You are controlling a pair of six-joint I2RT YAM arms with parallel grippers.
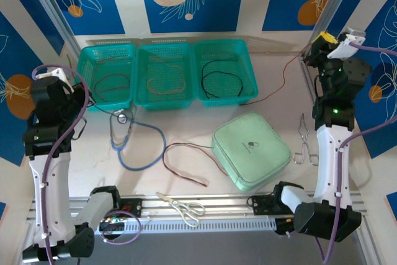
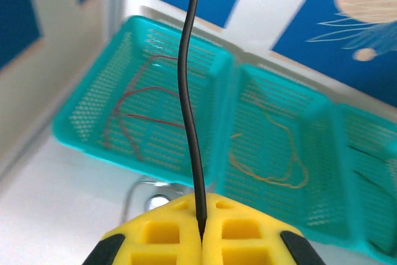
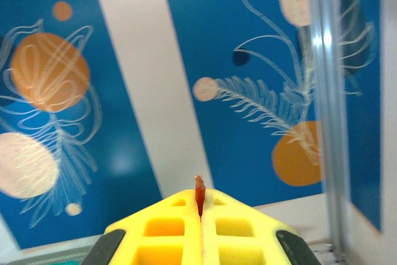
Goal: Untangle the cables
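Pinching black cable (image 2: 188,91), left pincer (image 2: 201,231) is pressed together; right pincer (image 3: 200,218) pinches red cable (image 3: 199,192)

Robot lab cell — aluminium rail (image 1: 229,202), printed backdrop (image 1: 211,4).

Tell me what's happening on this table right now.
Two robot arms are sorting out thin cables. The left end effector is shut on a black cable, and the right end effector is shut on the end of a red cable. Three teal baskets at the back hold cables.
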